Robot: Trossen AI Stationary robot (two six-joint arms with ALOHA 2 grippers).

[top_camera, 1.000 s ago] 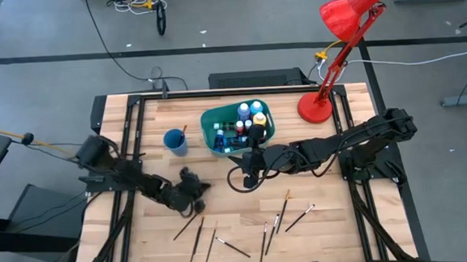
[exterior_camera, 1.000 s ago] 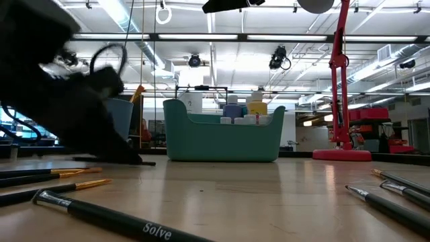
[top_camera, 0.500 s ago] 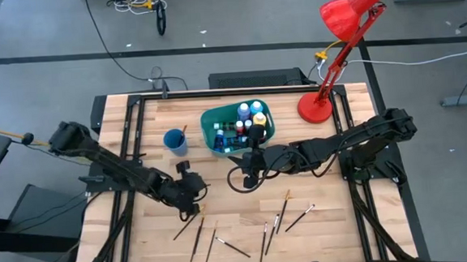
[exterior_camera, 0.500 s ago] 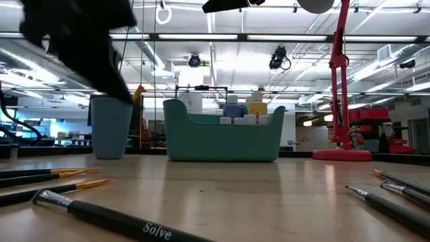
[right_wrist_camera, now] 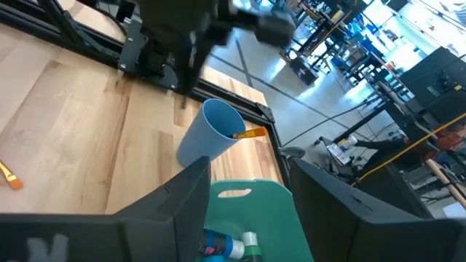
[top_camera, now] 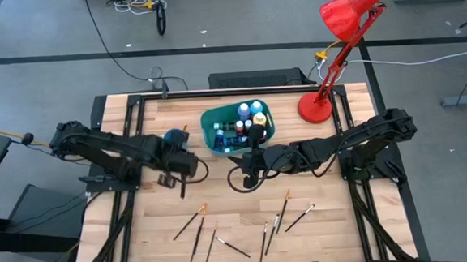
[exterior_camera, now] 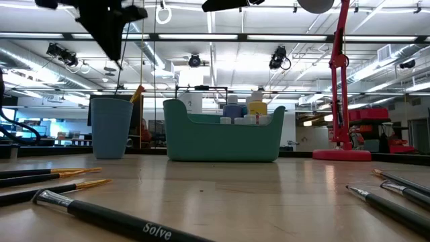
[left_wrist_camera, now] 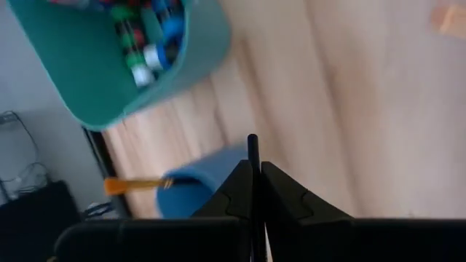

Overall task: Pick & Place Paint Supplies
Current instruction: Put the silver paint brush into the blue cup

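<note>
My left gripper (top_camera: 179, 176) hangs above the table just near of the small blue cup (top_camera: 172, 137), shut on a thin dark brush (left_wrist_camera: 252, 147). It shows at the top of the low view (exterior_camera: 113, 37), above the cup (exterior_camera: 110, 128). One orange-bristled brush (left_wrist_camera: 135, 185) stands in the cup. The teal bin (top_camera: 214, 126) holds several paint bottles (top_camera: 249, 118). My right gripper (right_wrist_camera: 251, 211) waits open over the bin's near side (top_camera: 251, 153). Several more brushes (top_camera: 223, 233) lie flat near the table's front edge. My left gripper pinches the dark brush between its two shut fingers (left_wrist_camera: 280, 191). The fingers slant steeply down. A short dark end (left_wrist_camera: 252, 142) sticks out past the fingertips, and the fingers hide the rest. The brush is lifted clear of the table, next to the cup.
A red desk lamp stands on its base (top_camera: 316, 108) at the far right. Loose brushes lie in the low view's foreground (exterior_camera: 101, 214) and at its right (exterior_camera: 393, 202). Bare wood lies between cup, bin and brushes.
My left gripper has risen from the table by the near-left brushes. It has gone toward the far edge, up to the blue cup, and has rolled and tipped as it went. It stays shut on the brush, which it has lifted clear.
</note>
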